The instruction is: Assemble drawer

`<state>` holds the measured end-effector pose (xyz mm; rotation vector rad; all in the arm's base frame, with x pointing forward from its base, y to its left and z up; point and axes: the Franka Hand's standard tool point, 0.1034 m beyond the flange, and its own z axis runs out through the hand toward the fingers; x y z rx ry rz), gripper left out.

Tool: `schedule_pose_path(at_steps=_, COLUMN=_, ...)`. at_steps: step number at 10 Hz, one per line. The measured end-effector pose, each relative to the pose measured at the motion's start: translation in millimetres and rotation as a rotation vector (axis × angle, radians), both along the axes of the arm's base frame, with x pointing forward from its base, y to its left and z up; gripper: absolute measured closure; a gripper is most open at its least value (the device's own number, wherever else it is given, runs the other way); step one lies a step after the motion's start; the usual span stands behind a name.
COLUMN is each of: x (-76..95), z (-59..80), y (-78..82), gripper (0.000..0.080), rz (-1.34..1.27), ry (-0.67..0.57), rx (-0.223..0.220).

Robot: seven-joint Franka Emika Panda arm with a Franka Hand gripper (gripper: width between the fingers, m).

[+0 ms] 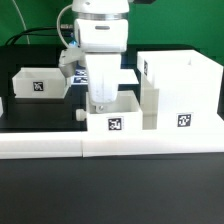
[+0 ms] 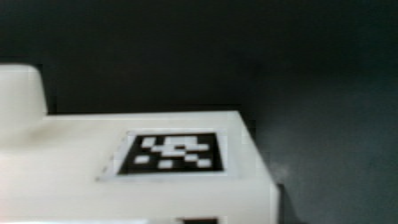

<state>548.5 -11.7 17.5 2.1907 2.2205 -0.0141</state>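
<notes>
A small white open-topped tray [image 1: 112, 118] with a tag on its front stands at the table's middle, close against the large white housing [image 1: 180, 90] on the exterior view's right. My gripper [image 1: 101, 102] reaches straight down into this tray at its rear wall. Its fingers are hidden by the hand and the tray's walls, so the jaws cannot be judged. A second small tray [image 1: 35, 84] sits apart on the exterior view's left. In the wrist view a white tagged face [image 2: 175, 152] fills the lower left of the frame very close; no fingertips show there.
Long low white bars [image 1: 60, 148] run along the table's front edge, just before the middle tray and the housing. The marker board [image 1: 70, 76] lies behind the arm. The black table top [image 2: 302, 60] shows beyond the tagged face.
</notes>
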Motion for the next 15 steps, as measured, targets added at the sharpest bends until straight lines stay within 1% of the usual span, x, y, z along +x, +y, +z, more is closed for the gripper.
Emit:
schedule_pose_path(at_steps=3, x=-0.4, z=-0.3, y=-2.5, gripper=0.0755, rz=-0.004, ry=0.000, rx=-0.001)
schedule_pose_path(at_steps=4, x=-0.6, z=-0.9, y=-0.7, gripper=0.0755, rz=-0.004, ry=0.001, rx=-0.001)
schedule_pose_path(at_steps=6, x=-0.5, z=-2.0, y=8.1, gripper=0.0755, rz=0.013, ry=0.002, rx=-0.002)
schedule_pose_path(at_steps=8, x=-1.1, z=-3.3, y=11.8, gripper=0.0755, rz=0.019, ry=0.005, rx=-0.002)
schedule_pose_path(at_steps=15, x=-3.5, z=-5.8, y=11.1, gripper=0.0755, rz=-0.006, ry=0.007, rx=-0.001)
